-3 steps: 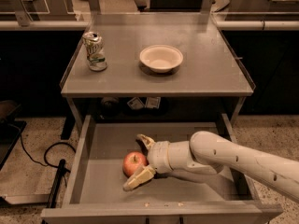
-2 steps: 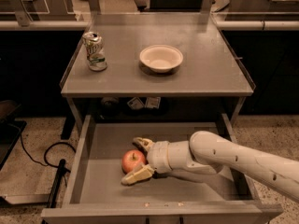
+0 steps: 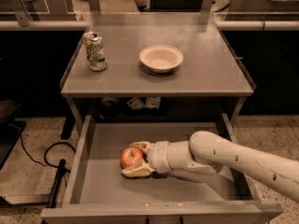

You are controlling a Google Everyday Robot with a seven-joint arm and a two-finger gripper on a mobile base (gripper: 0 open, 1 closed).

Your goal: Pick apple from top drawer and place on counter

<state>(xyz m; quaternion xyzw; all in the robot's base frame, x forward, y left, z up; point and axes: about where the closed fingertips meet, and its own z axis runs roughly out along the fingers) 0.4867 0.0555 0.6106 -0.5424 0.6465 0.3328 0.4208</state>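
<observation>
The red apple [image 3: 131, 157] lies on the bottom of the open top drawer [image 3: 105, 185], left of its middle. My gripper [image 3: 134, 158] reaches in from the right, low in the drawer. Its two cream fingers [image 3: 135, 172] stand on either side of the apple, one behind it and one in front, closed in against it. The apple rests on the drawer floor. The grey counter [image 3: 205, 71] is above, behind the drawer.
A crushed green and white can [image 3: 95, 51] stands at the counter's left. A cream-white bowl [image 3: 161, 58] sits at its middle. Small items lie on the shelf under the counter [image 3: 142, 103]. A black cable [image 3: 51, 157] lies on the floor at the left.
The fingers have closed in around the apple, and the gripper has shifted slightly left. The apple has stayed on the drawer floor.
</observation>
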